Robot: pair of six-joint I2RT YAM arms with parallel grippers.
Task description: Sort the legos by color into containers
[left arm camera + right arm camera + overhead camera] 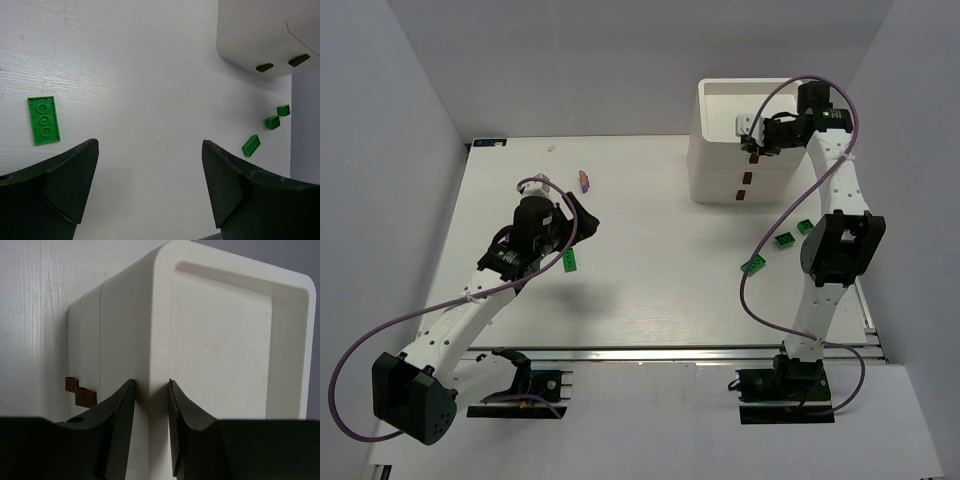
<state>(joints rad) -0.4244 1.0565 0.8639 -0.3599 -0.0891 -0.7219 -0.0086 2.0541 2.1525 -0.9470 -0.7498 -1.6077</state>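
Observation:
The containers are one white stacked unit (720,165) at the table's back right, with an open top tray (290,295) and drawers with brown handles (85,396). My right gripper (151,382) is shut on the tray's front wall, one finger outside and one inside. No lego shows in the tray. My left gripper (150,145) hangs open over bare table, holding nothing, with a flat green lego (43,120) just to its left. Three small green legos (251,145) (272,122) (283,110) lie in front of the unit. A purple lego (584,181) lies at the back middle.
The right arm (835,240) rises beside the three green legos (785,240) and arches over the unit. White walls close in the table on the left, back and right. A metal rail (670,352) runs along the near edge.

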